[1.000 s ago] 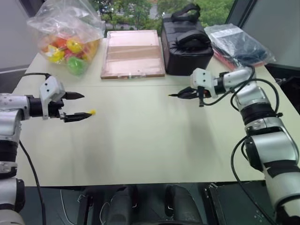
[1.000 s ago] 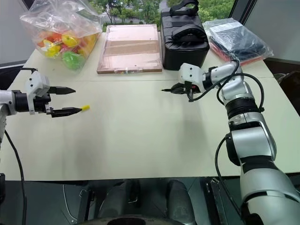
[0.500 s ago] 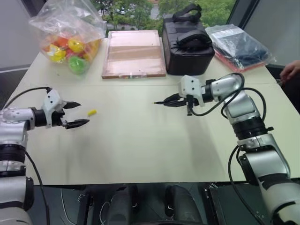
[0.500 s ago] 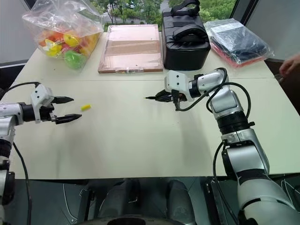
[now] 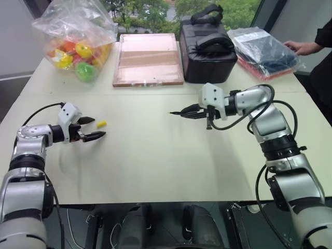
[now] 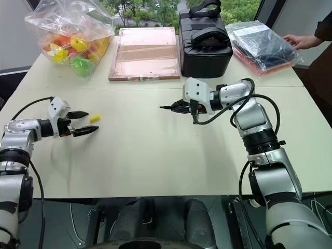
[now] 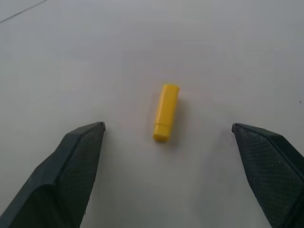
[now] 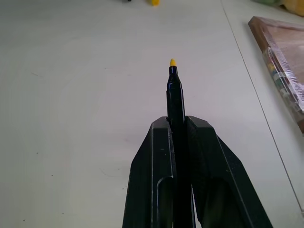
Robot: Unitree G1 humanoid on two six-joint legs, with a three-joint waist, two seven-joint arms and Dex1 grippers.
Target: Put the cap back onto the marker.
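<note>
- step in hand: picking up the cap [image 7: 166, 112]. it lies flat on the table [image 5: 155, 155], alone, just ahead of the left gripper [image 5: 93, 128] and in line with the gap between its tips.
- left gripper state: jaws spread wide and empty. in the left wrist view the two fingers [image 7: 71, 166] stand either side of the cap, neither touching it.
- left arm pose: forearm low over the table near its left edge, gripper pointing across the table toward the right, tilted slightly downward.
- right gripper [image 6: 174, 108] state: closed tight on the marker [image 8: 175, 95]. the black barrel sticks out past the fingertips, and its bare yellow tip faces the left side of the table.
- right arm pose: elbow bent, gripper held above the middle of the table, marker roughly level and well apart from the cap.
- next move, as judged: advance the left gripper until the cap sits between the pads, then close. the cap is small and could roll or skid if one pad touches first.
</note>
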